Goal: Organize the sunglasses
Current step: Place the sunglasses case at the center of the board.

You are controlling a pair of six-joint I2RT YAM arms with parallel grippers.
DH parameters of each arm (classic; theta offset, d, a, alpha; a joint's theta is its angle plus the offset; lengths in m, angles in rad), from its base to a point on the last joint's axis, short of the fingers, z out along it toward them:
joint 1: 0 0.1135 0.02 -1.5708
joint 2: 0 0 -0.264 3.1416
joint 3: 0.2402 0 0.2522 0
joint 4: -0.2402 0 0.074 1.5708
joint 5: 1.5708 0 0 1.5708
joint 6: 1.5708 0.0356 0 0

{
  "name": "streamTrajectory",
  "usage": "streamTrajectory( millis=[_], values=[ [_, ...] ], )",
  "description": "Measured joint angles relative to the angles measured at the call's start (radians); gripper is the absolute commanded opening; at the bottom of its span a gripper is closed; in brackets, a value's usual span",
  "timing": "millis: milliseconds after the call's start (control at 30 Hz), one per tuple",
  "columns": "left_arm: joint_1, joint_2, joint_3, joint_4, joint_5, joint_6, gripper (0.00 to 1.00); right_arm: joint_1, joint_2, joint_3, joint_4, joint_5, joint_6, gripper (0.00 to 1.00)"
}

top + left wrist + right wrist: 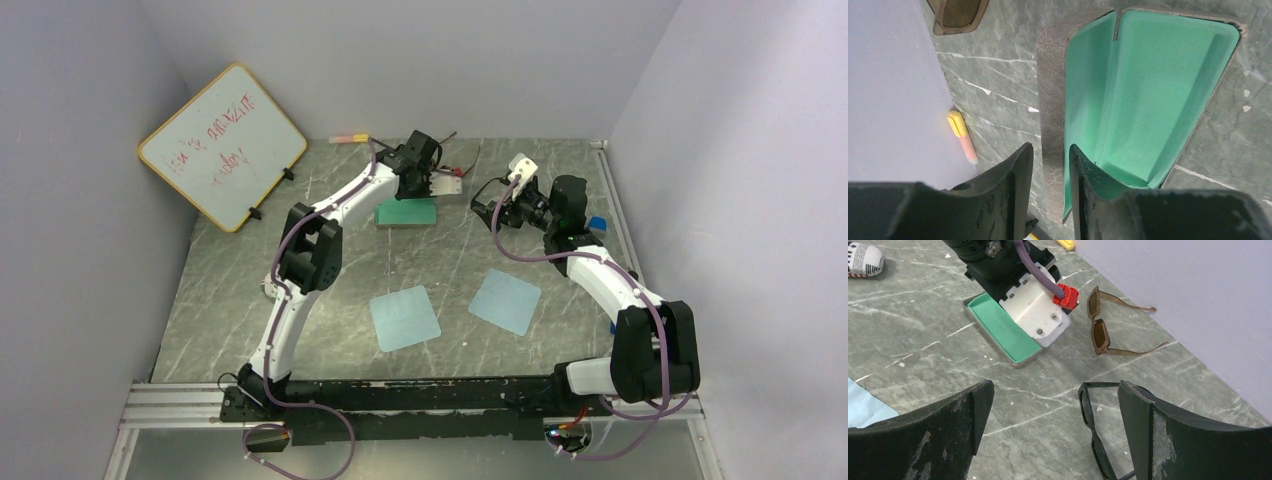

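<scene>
The brown case (pixel 1148 90), green inside, lies open on the table (pixel 405 212). My left gripper (pixel 1050 147) straddles its long brown wall, one finger inside and one outside. It stands narrowly open, with a gap at the outer finger. The brown sunglasses (pixel 1100 322) lie unfolded by the back wall, just beyond the case (pixel 1003 330); one lens shows at the left wrist view's top (pixel 958 15). The black sunglasses (pixel 1093 430) lie on the table between my right gripper's fingers, close to the right one. My right gripper (pixel 1055 387) is wide open and holds nothing.
A whiteboard (pixel 222 145) leans at the back left. Two light blue cloths (pixel 404 317) (pixel 505 300) lie mid-table. A pink and yellow marker (pixel 962 135) lies by the back wall. A pale pouch with black lettering (pixel 865 260) sits left of the case.
</scene>
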Motion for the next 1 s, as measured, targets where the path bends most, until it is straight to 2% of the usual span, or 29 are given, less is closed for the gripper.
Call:
streamTrajectory(
  millis=[100, 467, 600, 667, 700, 767, 900, 1000],
  values=[
    [0.004, 0.0, 0.0, 0.0, 0.0, -0.002, 0.4, 0.0, 0.0, 0.0, 0.0, 0.0, 0.0, 1.0],
    [0.005, -0.003, 0.037, 0.005, 0.001, -0.052, 0.73, 0.0, 0.0, 0.0, -0.002, -0.019, 0.0, 1.0],
    [0.005, -0.055, 0.029, 0.018, 0.0, -0.087, 0.83, 0.0, 0.006, 0.0, -0.014, -0.046, 0.0, 1.0],
    [0.005, -0.117, -0.006, 0.025, 0.002, -0.11, 0.87, 0.0, 0.012, 0.0, -0.022, -0.07, 0.0, 1.0],
    [0.005, -0.155, -0.035, 0.027, 0.004, -0.126, 0.93, -0.001, 0.015, 0.001, -0.031, -0.089, -0.001, 1.0],
    [0.008, -0.266, -0.121, 0.03, 0.021, -0.159, 0.94, -0.001, 0.019, 0.002, -0.055, -0.137, -0.002, 0.98],
    [0.036, -0.534, -0.36, 0.057, 0.106, -0.242, 0.91, 0.003, 0.021, 0.002, -0.087, -0.243, -0.005, 0.9],
    [0.099, -0.698, -0.534, 0.065, 0.214, -0.295, 0.84, 0.018, 0.021, 0.002, -0.1, -0.298, -0.005, 0.85]
  ],
)
